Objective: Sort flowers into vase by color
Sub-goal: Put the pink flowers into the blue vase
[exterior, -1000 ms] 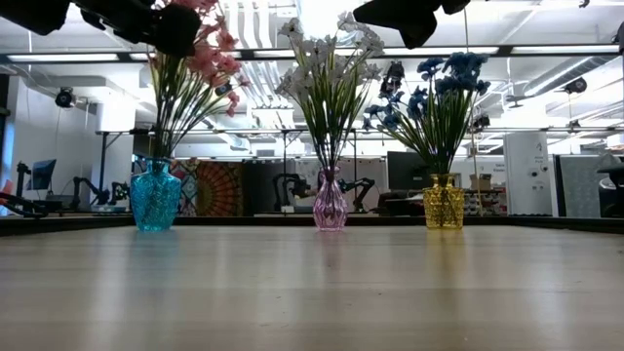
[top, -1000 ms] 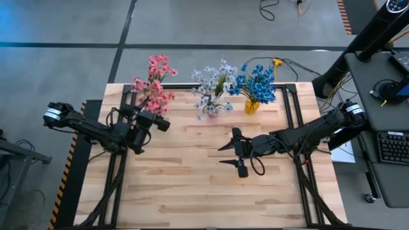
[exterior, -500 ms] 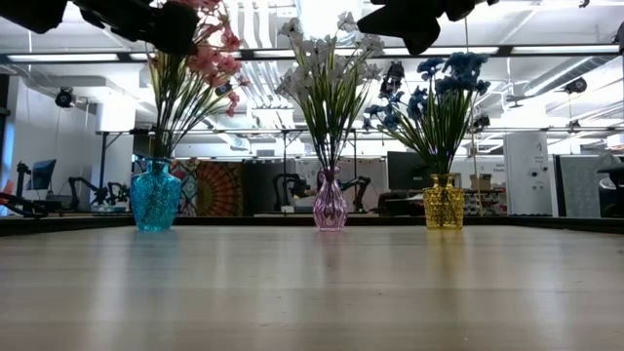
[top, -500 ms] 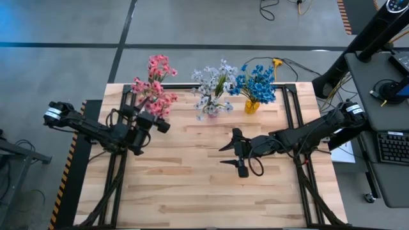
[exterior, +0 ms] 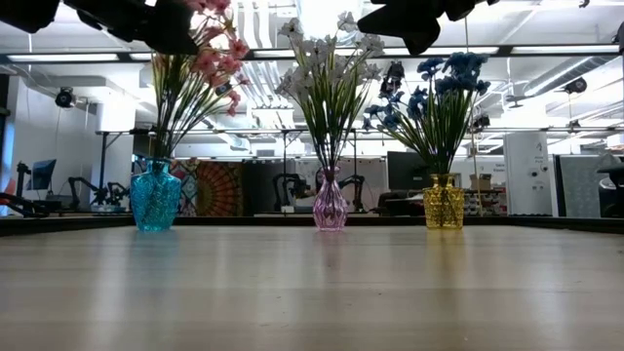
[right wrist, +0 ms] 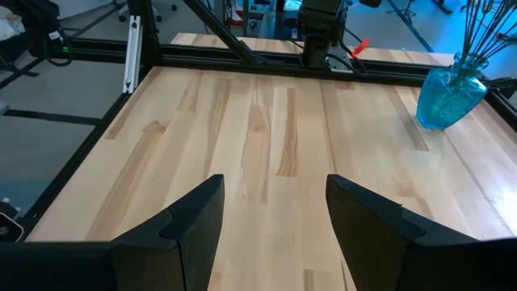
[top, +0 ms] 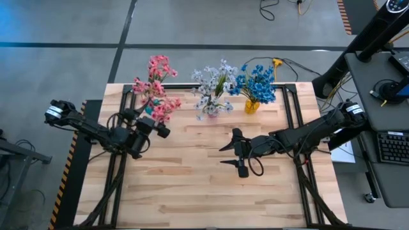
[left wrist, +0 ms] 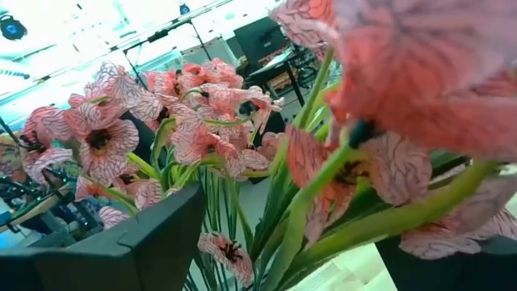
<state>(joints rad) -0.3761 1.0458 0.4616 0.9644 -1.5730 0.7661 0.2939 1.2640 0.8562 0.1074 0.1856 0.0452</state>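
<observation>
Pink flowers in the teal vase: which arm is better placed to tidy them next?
Left. The left gripper is right beside the pink flowers above the teal vase; its wrist view is filled with them. The right gripper hangs open mid-table, empty.

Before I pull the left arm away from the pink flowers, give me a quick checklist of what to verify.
1. Left end effector empty: cannot tell; pink stems sit between its fingers in the wrist view.
2. Pink flowers seated in the teal vase: ok; stems run down into it.
3. Colours sorted: ok; white flowers in the pink vase, blue flowers in the yellow vase.
4. All three vases upright: ok in the low view.
5. Right end effector out of the way: ok; open and empty over bare table.
6. Loose flowers left on the table: ok; none visible.
</observation>
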